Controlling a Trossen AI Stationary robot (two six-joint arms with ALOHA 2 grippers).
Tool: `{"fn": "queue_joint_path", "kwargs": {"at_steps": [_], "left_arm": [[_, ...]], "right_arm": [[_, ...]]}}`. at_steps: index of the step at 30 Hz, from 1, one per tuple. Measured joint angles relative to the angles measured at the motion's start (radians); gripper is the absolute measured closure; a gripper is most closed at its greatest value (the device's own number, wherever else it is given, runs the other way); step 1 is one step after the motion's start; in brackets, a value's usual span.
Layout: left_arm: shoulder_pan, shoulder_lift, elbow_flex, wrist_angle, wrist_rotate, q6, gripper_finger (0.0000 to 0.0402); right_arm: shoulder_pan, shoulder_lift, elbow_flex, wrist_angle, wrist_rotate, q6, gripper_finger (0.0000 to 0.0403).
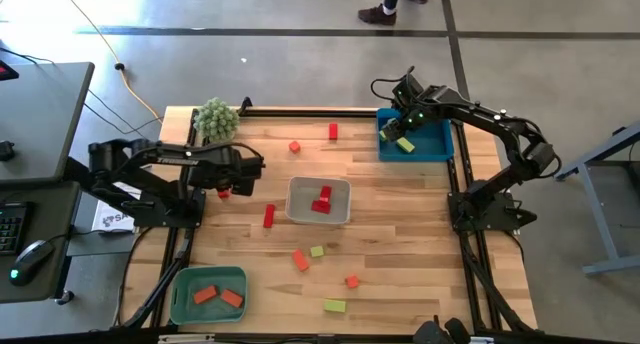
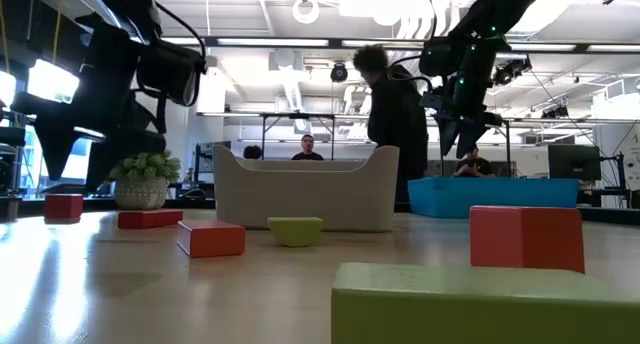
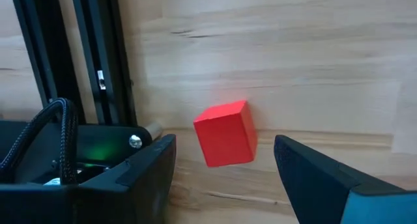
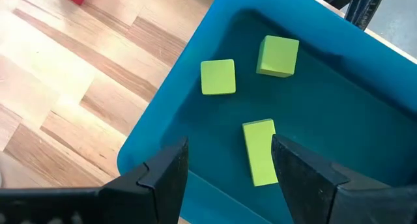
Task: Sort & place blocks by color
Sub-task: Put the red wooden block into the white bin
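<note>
Bright, even light falls on my table (image 1: pixel 400 244) from ceiling strip lamps (image 2: pixel 290 46) (they glare white in the low view). My arms there are dark silhouettes against them. The nearest green block (image 2: pixel 480 304) is blurred. Soft shadow sits under the red cube (image 3: pixel 226 134).

Blocks (image 1: pixel 315 252) scattered on table — red, orange, yellow-green; three yellow-green (image 4: pixel 217 77) lie in blue tray (image 4: pixel 163 120).
</note>
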Motion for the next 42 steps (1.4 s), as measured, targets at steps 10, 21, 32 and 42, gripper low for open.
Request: {"fn": "queue_joint_path", "kwargs": {"at_steps": [10, 21, 32, 42], "left_arm": [[0.012, 0.102, 0.000, 0.010, 0.002, -0.019, 0.0154], [0.012, 0.235, 0.005, 0.083, 0.018, 0.008, 0.0154], [0.012, 0.230, 0.004, 0.096, 0.025, 0.091, 0.0239], [0.002, 0.221, 0.045, 0.085, 0.058, 0.214, 0.0293]], "right_arm": [[0.000, 0.000, 0.000, 0.000, 0.000, -0.010, 0.0197], [0.000, 0.000, 0.000, 0.001, -0.002, -0.027, 0.0197], [0.000, 0.000, 0.000, 0.001, -0.008, -0.027, 0.0197], [0.000, 0.000, 0.000, 0.010, -0.082, -0.077, 0.0197]]}}
